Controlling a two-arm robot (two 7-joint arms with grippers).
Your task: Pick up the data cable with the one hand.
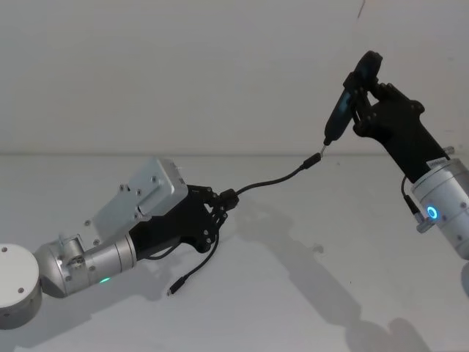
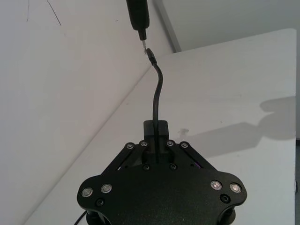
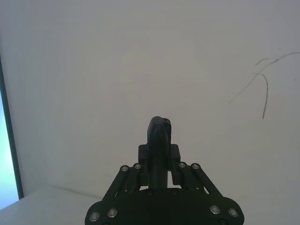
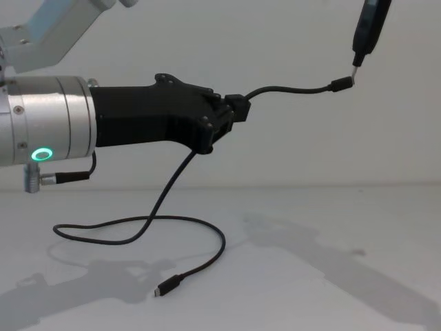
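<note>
Holding the cable (image 4: pixel 162 219) above the table (image 4: pixel 331 276), the left gripper (image 4: pixel 234 110) had its fingers clamped on the cord near one plug.

That plug (image 4: pixel 340 84) stuck out in the air, touching the metal tip of a slim black tool (image 1: pixel 344 103) gripped tight by the raised right gripper (image 1: pixel 364 86). The rest of the cord drooped in a loop onto the table, its far plug (image 4: pixel 167 286) lying flat.

No text, label, brand, number or sign can be read anywhere.
</note>
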